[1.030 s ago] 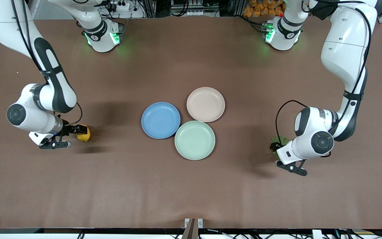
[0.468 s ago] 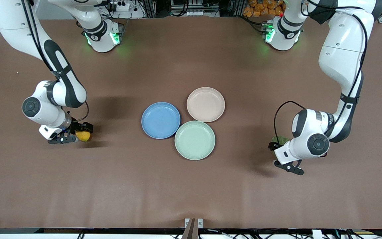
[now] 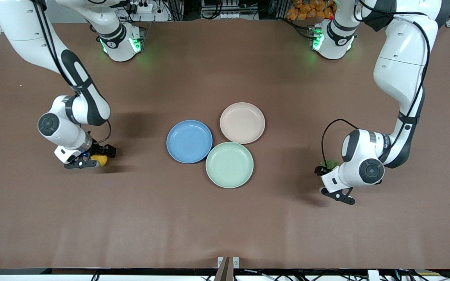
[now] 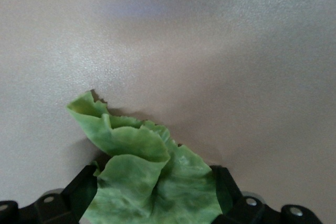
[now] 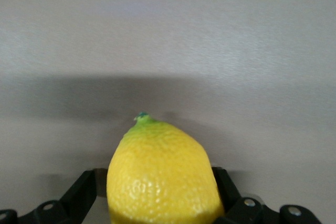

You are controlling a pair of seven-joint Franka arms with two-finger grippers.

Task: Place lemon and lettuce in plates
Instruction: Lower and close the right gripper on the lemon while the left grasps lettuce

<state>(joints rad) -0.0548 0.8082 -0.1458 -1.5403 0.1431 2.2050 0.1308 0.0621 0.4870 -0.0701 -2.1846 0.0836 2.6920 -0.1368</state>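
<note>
Right gripper straddles the lemon on the table, jaws apart, while left gripper straddles the lettuce, jaws likewise apart.

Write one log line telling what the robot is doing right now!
left end effector: open around lettuce on table | right end effector: open around lemon on table | blue plate, beige-pink plate: empty

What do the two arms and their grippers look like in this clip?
Both arms are glossy white with black joint bands and round dark caps at the wrist joints. Green lights glow at both bases. A thin black cable loops beside each wrist. The left gripper and right gripper have black fingers with small screws showing.
</note>
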